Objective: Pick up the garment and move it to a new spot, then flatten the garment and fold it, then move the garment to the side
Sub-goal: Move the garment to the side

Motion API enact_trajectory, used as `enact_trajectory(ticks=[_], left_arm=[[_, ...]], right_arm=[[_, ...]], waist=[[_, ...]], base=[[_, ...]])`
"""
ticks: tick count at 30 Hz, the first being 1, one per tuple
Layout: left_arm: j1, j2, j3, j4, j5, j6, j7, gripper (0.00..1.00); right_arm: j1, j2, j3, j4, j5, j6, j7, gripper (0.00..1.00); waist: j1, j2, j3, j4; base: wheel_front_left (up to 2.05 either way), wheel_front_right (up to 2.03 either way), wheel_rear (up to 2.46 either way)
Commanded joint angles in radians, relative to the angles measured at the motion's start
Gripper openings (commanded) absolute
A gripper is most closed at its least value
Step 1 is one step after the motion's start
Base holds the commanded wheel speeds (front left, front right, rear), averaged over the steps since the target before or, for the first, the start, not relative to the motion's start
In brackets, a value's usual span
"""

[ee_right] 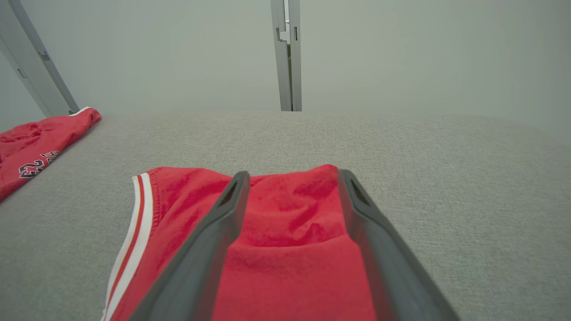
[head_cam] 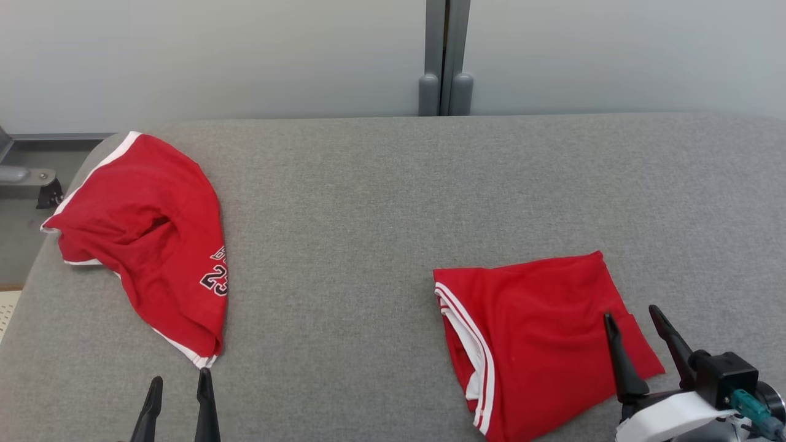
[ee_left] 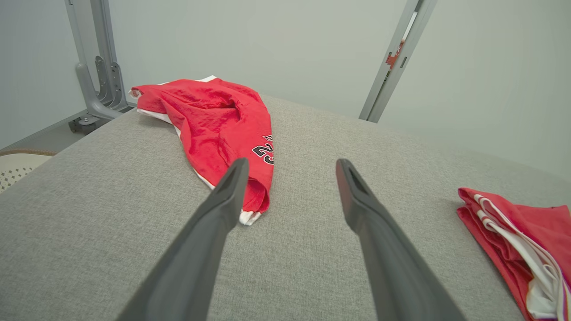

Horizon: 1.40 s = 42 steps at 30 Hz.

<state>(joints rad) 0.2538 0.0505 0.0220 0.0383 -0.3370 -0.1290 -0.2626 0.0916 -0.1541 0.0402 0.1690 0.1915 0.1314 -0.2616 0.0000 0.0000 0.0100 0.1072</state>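
Note:
A folded red garment (head_cam: 528,319) with white-striped trim lies at the front right of the grey padded table (head_cam: 393,202). My right gripper (head_cam: 631,313) hovers open over its right half. In the right wrist view the two fingers straddle the red cloth (ee_right: 285,214) with nothing pinched. A second red garment (head_cam: 147,233), crumpled and printed with "23", lies at the far left. My left gripper (head_cam: 180,377) stands open just in front of its near tip. In the left wrist view the left gripper (ee_left: 292,162) is empty, with the crumpled garment (ee_left: 209,116) just beyond the left finger.
Grey upright posts (head_cam: 445,61) stand behind the table's far edge against a pale wall. A metal frame foot (head_cam: 24,178) sits off the table's left side. A white perforated object (ee_left: 18,165) lies low beyond the left edge. Bare grey fabric lies between the two garments.

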Motion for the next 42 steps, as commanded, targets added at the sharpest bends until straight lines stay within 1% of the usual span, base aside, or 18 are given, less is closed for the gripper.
enact_trajectory(ticks=[1, 4, 6, 7, 11, 14, 15, 17, 19, 28, 29, 31, 32, 34, 36, 42], left_arm=[[-0.002, 0.001, 0.0, -0.002, -0.006, -0.003, -0.003, 1.0], [-0.008, 0.001, -0.005, -0.001, -0.003, -0.003, -0.003, 1.0], [-0.017, 0.001, -0.011, 0.002, 0.001, -0.003, -0.003, 1.0], [-0.024, 0.001, -0.012, 0.004, 0.004, -0.003, -0.003, 1.0], [-0.056, 0.001, -0.017, 0.005, 0.002, -0.003, -0.003, 1.0], [-0.073, 0.001, -0.028, 0.012, -0.002, -0.003, -0.003, 1.0], [-0.08, 0.001, -0.032, 0.019, -0.004, -0.003, -0.003, 1.0], [-0.094, 0.001, -0.04, 0.026, -0.002, -0.003, -0.003, 1.0], [-0.101, 0.001, -0.044, 0.031, -0.001, -0.003, -0.003, 1.0], [-0.134, 0.001, -0.054, 0.048, -0.004, -0.003, -0.003, 1.0], [-0.137, 0.001, -0.055, 0.049, -0.005, -0.003, -0.003, 1.0], [-0.143, 0.001, -0.057, 0.05, -0.008, -0.003, -0.003, 1.0], [-0.144, 0.001, -0.058, 0.05, -0.01, -0.003, -0.003, 1.0], [-0.144, 0.001, -0.059, 0.05, -0.013, -0.003, -0.003, 1.0], [-0.141, 0.001, -0.058, 0.047, -0.011, -0.003, -0.003, 1.0], [-0.136, 0.001, -0.054, 0.031, -0.003, -0.003, -0.003, 1.0]], right_arm=[[-0.026, -0.003, -0.007, 0.008, 0.013, -0.002, -0.004, 1.0], [-0.079, -0.037, 0.002, 0.06, 0.049, -0.002, 0.0, 1.0], [-0.124, -0.066, 0.019, 0.096, 0.085, -0.002, 0.048, 1.0], [-0.162, -0.093, 0.028, 0.116, 0.111, -0.002, 0.095, 1.0], [-0.263, -0.158, 0.042, 0.175, 0.213, -0.002, 0.284, 1.0], [-0.314, -0.187, 0.064, 0.231, 0.251, -0.001, 0.43, 1.0], [-0.334, -0.189, 0.072, 0.25, 0.271, -0.001, 0.474, 1.0], [-0.365, -0.196, 0.083, 0.28, 0.277, -0.001, 0.525, 1.0], [-0.384, -0.184, 0.1, 0.31, 0.295, -0.001, 0.555, 1.0], [-0.464, -0.149, 0.129, 0.439, 0.354, -0.001, 0.579, 1.0], [-0.47, -0.147, 0.133, 0.451, 0.362, -0.001, 0.585, 0.8], [-0.48, -0.141, 0.142, 0.47, 0.381, -0.001, 0.593, 0.07], [-0.484, -0.139, 0.145, 0.477, 0.392, -0.001, 0.598, 0.0], [-0.491, -0.138, 0.156, 0.482, 0.411, -0.001, 0.595, 0.0], [-0.501, -0.151, 0.161, 0.472, 0.431, -0.001, 0.576, 0.0], [-0.565, -0.195, 0.144, 0.435, 0.445, -0.002, 0.491, 0.0]], waist=[[0.0, 0.0, 0.006, -0.009], [0.0, 0.0, 0.015, -0.026], [0.0, 0.0, 0.02, -0.03], [0.0, 0.0, 0.026, -0.033], [0.0, 0.0, 0.061, -0.031], [0.0, 0.0, 0.09, -0.024], [0.0, 0.0, 0.101, -0.021], [0.0, 0.0, 0.118, -0.014], [0.0, 0.0, 0.131, -0.007], [0.0, 0.0, 0.159, 0.019], [0.0, 0.0, 0.16, 0.021], [0.0, 0.0, 0.162, 0.022], [0.0, 0.0, 0.162, 0.023], [0.0, 0.0, 0.163, 0.021], [0.0, 0.0, 0.165, 0.013], [0.0, 0.0, 0.192, -0.043]], base=[[0.0, 0.0, 0.0], [0.0, 0.0, 0.0], [0.0, 0.0, 0.0], [0.0, 0.0, 0.0], [0.0, 0.0, 0.0], [0.0, 0.0, 0.0], [0.0, 0.0, 0.0], [0.0, 0.0, 0.0], [0.0, 0.0, 0.0], [0.0, 0.0, 0.0], [0.0, 0.0, 0.0], [0.0, 0.0, 0.0], [0.0, 0.0, 0.0], [0.0, 0.0, 0.0], [0.0, 0.0, 0.0], [0.0, 0.0, 0.0]])
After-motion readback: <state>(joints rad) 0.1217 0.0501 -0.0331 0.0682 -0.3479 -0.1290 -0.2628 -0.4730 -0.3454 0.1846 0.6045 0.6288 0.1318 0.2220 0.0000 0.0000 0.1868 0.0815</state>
